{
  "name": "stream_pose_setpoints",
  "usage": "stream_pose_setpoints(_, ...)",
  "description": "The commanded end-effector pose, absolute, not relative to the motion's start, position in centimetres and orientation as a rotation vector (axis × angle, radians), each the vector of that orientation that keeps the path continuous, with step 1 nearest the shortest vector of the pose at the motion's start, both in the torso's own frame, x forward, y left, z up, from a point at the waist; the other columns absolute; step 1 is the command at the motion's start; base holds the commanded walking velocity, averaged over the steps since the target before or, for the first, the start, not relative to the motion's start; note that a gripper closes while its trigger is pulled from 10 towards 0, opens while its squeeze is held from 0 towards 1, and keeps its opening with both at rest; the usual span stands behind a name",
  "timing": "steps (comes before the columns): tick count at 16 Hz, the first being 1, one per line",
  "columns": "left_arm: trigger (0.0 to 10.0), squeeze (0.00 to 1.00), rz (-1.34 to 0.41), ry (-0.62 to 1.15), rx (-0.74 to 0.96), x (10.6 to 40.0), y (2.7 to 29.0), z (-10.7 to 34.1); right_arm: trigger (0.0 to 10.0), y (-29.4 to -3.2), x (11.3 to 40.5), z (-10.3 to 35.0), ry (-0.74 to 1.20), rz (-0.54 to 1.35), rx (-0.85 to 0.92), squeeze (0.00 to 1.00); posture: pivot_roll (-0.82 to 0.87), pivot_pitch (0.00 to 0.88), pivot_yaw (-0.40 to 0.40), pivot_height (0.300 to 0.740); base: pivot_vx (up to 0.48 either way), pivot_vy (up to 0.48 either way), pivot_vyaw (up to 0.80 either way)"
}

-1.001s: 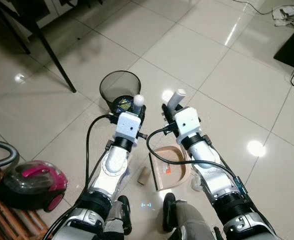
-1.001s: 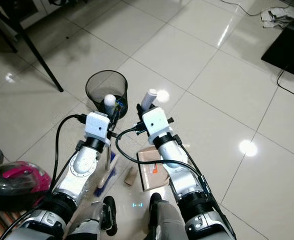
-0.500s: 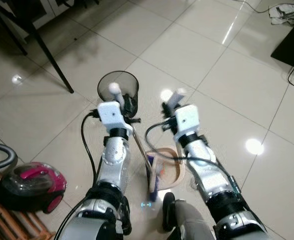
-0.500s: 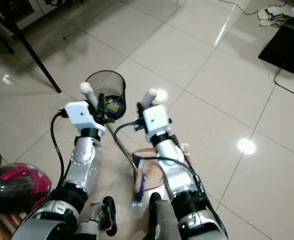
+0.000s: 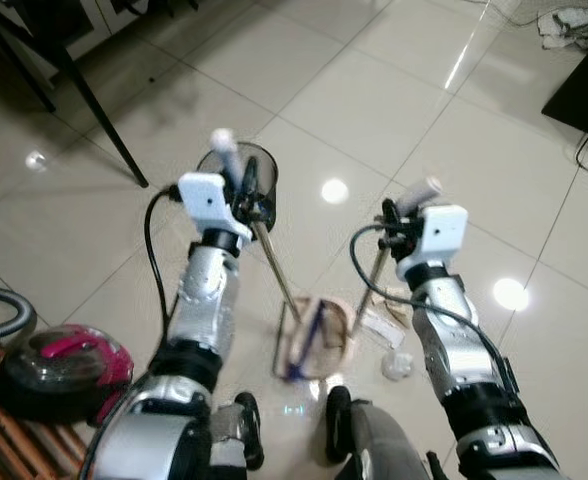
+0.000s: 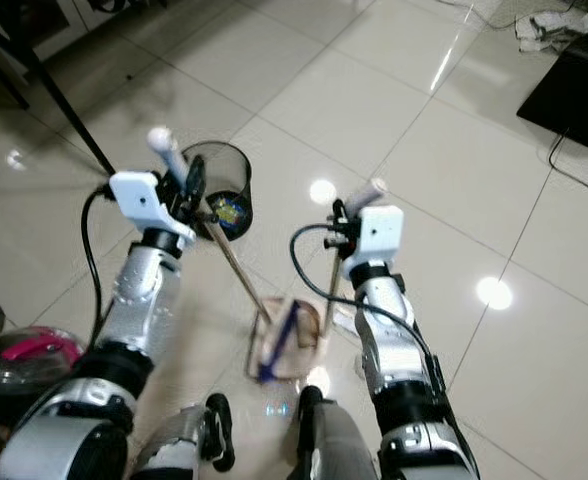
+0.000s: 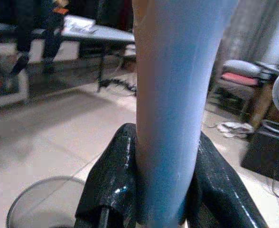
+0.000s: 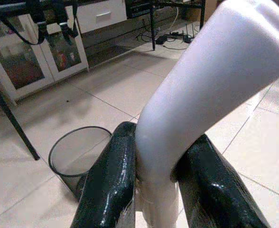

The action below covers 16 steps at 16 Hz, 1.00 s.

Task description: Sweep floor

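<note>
**Broom and dustpan held over the tiled floor**

While the broom [image 5: 274,270] slants down from the left gripper [image 5: 236,172], its blue bristle end [image 5: 309,340] rests against the dustpan [image 5: 319,335] on the floor [image 5: 394,100] between the robot's arms. The left gripper is clamped on the broom's white handle top [image 7: 175,95]. The right gripper [image 5: 406,212] is clenched around the dustpan handle [image 8: 196,109]. A mesh waste bin [image 5: 262,175] stands just behind the left gripper. A pink vacuum cleaner [image 5: 59,365] sits well off to the left.
</note>
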State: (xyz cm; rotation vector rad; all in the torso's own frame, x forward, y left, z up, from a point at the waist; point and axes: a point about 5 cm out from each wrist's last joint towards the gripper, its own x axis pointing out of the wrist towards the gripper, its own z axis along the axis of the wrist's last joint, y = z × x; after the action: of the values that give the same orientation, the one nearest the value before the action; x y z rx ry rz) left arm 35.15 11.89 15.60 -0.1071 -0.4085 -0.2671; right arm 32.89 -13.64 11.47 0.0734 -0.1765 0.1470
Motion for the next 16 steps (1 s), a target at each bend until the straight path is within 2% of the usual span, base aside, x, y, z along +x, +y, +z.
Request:
stream_pose_setpoints(1, 10.0, 0.00, -0.354, -0.459, -0.028, 34.9, 12.1, 16.8, 10.0, -14.5, 32.7, 11.8, -0.195, 0.119, 0.105, 0.00, -0.01, 0.200, 0.025, 0.740, 0.000, 0.000, 0.00)
stream_pose_setpoints(2, 10.0, 0.00, -0.416, -0.475, 0.069, 34.9, 13.0, 17.3, 10.0, -15.3, 32.7, 11.8, -0.199, 0.095, 0.113, 0.00, -0.01, 0.194, 0.028, 0.740, 0.000, 0.000, 0.00)
stream_pose_setpoints(3, 10.0, 0.00, -0.429, -0.477, 0.088, 34.8, 13.2, 17.5, 10.0, -15.4, 32.7, 11.8, -0.200, 0.091, 0.116, 0.00, -0.01, 0.194, 0.028, 0.740, 0.000, 0.000, 0.00)
stream_pose_setpoints(5, 10.0, 0.00, -0.452, -0.551, 0.167, 35.0, 16.4, 20.9, 10.0, -16.6, 32.8, 12.8, -0.224, 0.067, 0.129, 0.00, 0.00, 0.152, 0.029, 0.740, 0.000, 0.000, 0.00)
stream_pose_setpoints(8, 10.0, 0.00, -0.385, -0.617, 0.151, 35.0, 19.2, 24.0, 10.0, -17.1, 32.9, 14.0, -0.249, 0.077, 0.138, 0.00, 0.01, 0.133, 0.029, 0.740, 0.000, 0.000, 0.00)
stream_pose_setpoints(9, 10.0, 0.00, -0.306, -0.609, 0.186, 35.0, 21.3, 24.5, 10.0, -17.3, 32.9, 14.8, -0.255, 0.098, 0.138, 0.00, 0.02, 0.121, 0.025, 0.740, 0.000, 0.000, 0.00)
stream_pose_setpoints(11, 10.0, 0.00, -0.209, -0.481, 0.210, 35.3, 23.0, 22.8, 10.0, -17.4, 32.9, 16.2, -0.257, 0.131, 0.142, 0.00, 0.02, 0.117, 0.026, 0.740, 0.000, 0.000, 0.00)
stream_pose_setpoints(13, 10.0, 0.00, -0.181, -0.372, 0.194, 34.5, 22.5, 19.6, 10.0, -17.6, 33.0, 18.6, -0.264, 0.155, 0.025, 0.00, 0.01, 0.114, 0.036, 0.740, 0.000, 0.000, 0.00)
stream_pose_setpoints(15, 10.0, 0.00, -0.127, -0.319, 0.137, 33.2, 21.1, 16.9, 10.0, -17.6, 33.1, 23.0, -0.353, 0.169, 0.086, 0.00, 0.00, 0.110, 0.039, 0.740, 0.000, 0.000, 0.00)
stream_pose_setpoints(16, 10.0, 0.00, -0.117, -0.310, 0.126, 33.1, 20.8, 16.5, 10.0, -17.5, 33.0, 23.8, -0.368, 0.176, 0.095, 0.00, 0.00, 0.109, 0.039, 0.740, 0.000, 0.000, 0.00)
